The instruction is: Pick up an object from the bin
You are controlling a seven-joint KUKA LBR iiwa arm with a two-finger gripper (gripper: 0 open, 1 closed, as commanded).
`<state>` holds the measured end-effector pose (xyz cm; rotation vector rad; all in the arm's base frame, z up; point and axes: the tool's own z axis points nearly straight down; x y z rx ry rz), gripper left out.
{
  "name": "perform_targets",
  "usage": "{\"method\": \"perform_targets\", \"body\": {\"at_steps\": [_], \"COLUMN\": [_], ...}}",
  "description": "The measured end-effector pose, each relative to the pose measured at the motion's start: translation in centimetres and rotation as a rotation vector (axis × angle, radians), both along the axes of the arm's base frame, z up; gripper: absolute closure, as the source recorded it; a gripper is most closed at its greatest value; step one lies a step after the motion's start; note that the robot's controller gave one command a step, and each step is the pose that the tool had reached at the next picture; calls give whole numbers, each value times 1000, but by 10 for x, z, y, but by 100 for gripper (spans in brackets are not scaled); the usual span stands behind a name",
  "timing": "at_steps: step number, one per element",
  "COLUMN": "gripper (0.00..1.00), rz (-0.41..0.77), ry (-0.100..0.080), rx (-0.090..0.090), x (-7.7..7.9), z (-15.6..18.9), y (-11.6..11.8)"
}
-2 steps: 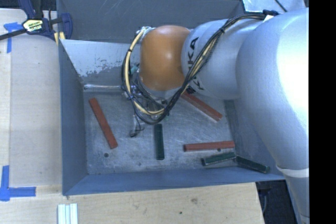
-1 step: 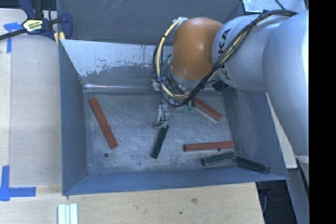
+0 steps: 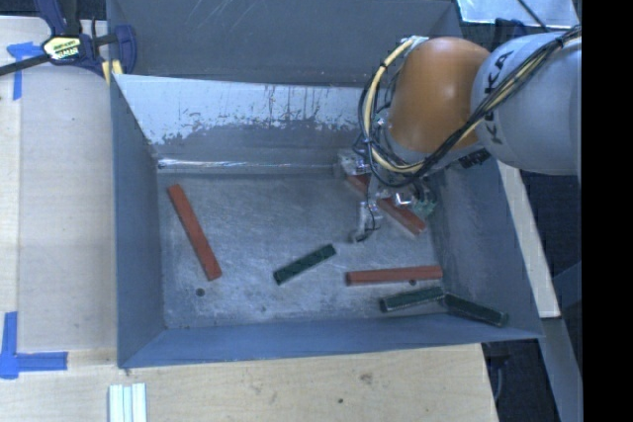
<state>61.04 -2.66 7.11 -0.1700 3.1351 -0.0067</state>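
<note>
1. the grey metal bin [image 3: 138,212] holds a few slim sticks lying flat on its floor, most of them well apart.
2. the arm [image 3: 534,104] reaches in from the right, and its orange cover [image 3: 435,99] hangs over the right half of the bin with the wrist pointing down.
3. a long red-brown stick [image 3: 193,232] lies alone at the left. a second red-brown stick [image 3: 393,277] lies at the front right, with a dark green stick [image 3: 412,299] just in front of it.
4. a tilted green stick [image 3: 304,264] lies on its own in the middle, near the jaws on their front-left side.
5. a long red-brown piece [image 3: 406,217] sits just to the right of the jaws, partly hidden under the wrist. it is the nearest thing and so the likeliest pick.
6. the jaws hang low over the floor. whether they are apart or together cannot be told, and nothing shows between them.
7. to grasp well, the jaws should straddle the piece across its narrow width, sink until nearly touching the floor, close squarely, then lift straight up, clear of the right wall.
</note>
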Motion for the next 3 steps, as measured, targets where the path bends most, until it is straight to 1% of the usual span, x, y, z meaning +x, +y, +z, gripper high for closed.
{"method": "perform_targets", "body": {"at_steps": [1,2,3], "gripper": [0,0,100], "rz": [-155,-95,-101], "ry": [3,4,-5], "rx": [5,5,7], "x": [-71,-112,-108], "z": [22,-2,1], "y": [59,101,100]}}
